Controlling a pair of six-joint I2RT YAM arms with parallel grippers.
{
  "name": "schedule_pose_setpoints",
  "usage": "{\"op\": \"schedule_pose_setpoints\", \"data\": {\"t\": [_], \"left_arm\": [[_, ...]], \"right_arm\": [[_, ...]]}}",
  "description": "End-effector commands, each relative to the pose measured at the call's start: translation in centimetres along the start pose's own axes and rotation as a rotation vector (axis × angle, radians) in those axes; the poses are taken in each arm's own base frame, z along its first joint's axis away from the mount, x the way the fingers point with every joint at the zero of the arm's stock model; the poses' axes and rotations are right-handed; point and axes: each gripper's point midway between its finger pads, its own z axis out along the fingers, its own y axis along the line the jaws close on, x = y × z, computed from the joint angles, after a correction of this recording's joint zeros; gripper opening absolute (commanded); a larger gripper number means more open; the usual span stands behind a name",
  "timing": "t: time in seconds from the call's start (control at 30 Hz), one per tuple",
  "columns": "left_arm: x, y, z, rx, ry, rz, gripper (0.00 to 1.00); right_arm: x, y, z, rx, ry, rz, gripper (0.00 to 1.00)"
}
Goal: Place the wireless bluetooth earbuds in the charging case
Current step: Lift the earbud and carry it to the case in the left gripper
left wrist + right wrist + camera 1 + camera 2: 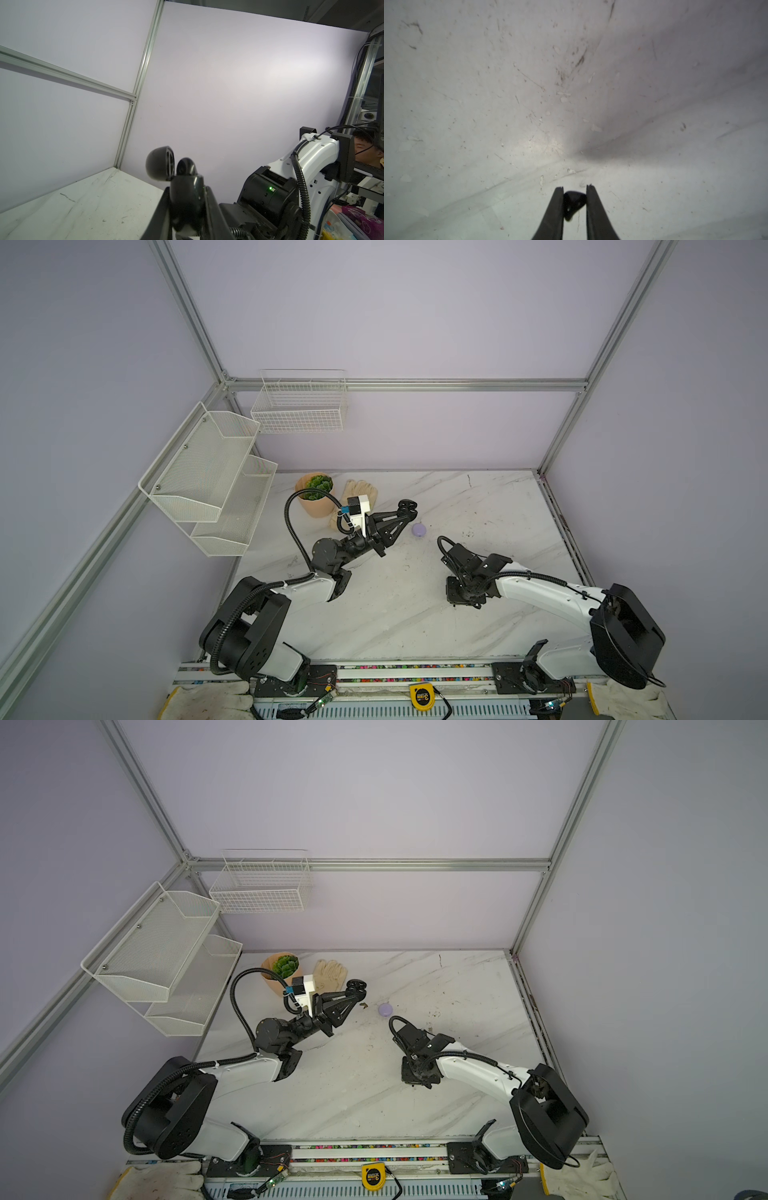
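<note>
Nearest the front rail, the right gripper (pixel 574 187) is pointed down at the marble table (pixel 399 626). Its fingers are seen still part open around a black earbud (pixel 574 204), which fills the gap between them. Whether the earbud is touching the surface cannot be told. Its long axis is judged to run roughly along the fingers.

Farther back, between the two grippers in both top views, a closed lilac case (pixel 418 529) is seen lying on the table, untouched.

Beyond it and to the left, the left gripper (pixel 405 512) is held raised. Its fingers are clamped on the black charging case (pixel 187 197), whose lid (pixel 159 166) is hinged open.

The coming move is judged to turn on one relation: the open case lies up, back and leftward from the earbud. The earbud must therefore be carried across by the right arm and its stem lined up with a socket. Whether a socket is already filled cannot be told.

Two cases are counted, one black and one lilac. One earbud is in clear view; the others cannot be made out.

At the back, a potted plant (pixel 318 489) and pale gloves (pixel 361 491) are seen.
</note>
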Motion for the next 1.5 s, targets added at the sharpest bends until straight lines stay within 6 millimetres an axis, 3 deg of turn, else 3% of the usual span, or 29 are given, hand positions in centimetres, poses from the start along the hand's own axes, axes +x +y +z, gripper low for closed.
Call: {"op": "schedule_pose_setpoints", "data": {"t": [0.0,0.23,0.43,0.6,0.7,0.9,1.03,1.2,1.47], "left_arm": [[-1.5,-0.2,-0.1,0.002,-0.061,0.025,0.0],[-3.0,0.2,0.7,-0.006,-0.103,0.053,0.0],[-4.3,0.6,2.2,0.016,-0.132,0.067,0.0],[-4.9,1.0,3.3,0.033,-0.141,0.082,0.0],[-5.2,0.9,3.9,0.053,-0.143,0.091,0.0],[-5.1,1.0,4.4,0.068,-0.136,0.087,0.0],[-5.0,0.8,4.5,0.069,-0.14,0.08,0.0],[-5.1,0.3,4.5,0.076,-0.144,0.089,0.0],[-5.4,0.1,4.4,0.074,-0.15,0.105,0.0]], "right_arm": [[-2.5,0.3,-1.9,0.033,-0.099,-0.025,0.19],[-8.7,3.3,-8.4,-0.011,-0.301,-0.062,0.19],[-14.1,6.3,-16.7,-0.067,-0.488,-0.095,0.19],[-16.8,8.1,-22.2,-0.113,-0.599,-0.126,0.18],[-17.6,8.8,-24.4,-0.138,-0.635,-0.131,0.18],[-18.8,10.7,-28.0,-0.172,-0.685,-0.158,0.17],[-19.0,13.1,-29.9,-0.209,-0.725,-0.179,0.16],[-18.2,16.3,-29.8,-0.239,-0.723,-0.211,0.16],[-17.6,16.6,-29.0,-0.22,-0.726,-0.193,0.16]]}}
